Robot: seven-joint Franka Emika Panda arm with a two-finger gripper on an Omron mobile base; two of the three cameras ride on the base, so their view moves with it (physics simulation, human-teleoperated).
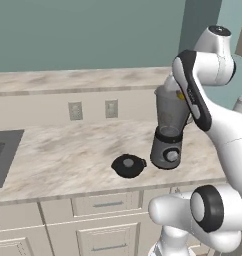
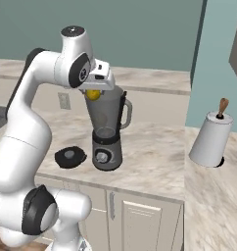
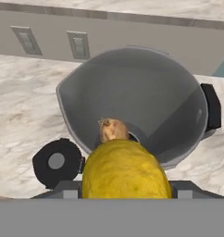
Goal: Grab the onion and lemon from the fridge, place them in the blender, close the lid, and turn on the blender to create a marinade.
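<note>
Marbled beige countertop (image 1: 68,155) carries the translucent grey tapered blender (image 2: 106,135) on its dark round base, open-mouthed, with the small tan onion (image 3: 113,130) at the jar's bottom. Directly above the mouth hangs the bright yellow lemon (image 3: 125,169), clamped between the gripper (image 2: 93,90) fingers. Beside the base lies the round black lid (image 1: 128,165)

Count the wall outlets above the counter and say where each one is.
2. Both are on the backsplash behind the counter, left of the blender: left outlet and right outlet side by side. The arm may hide others.
</note>
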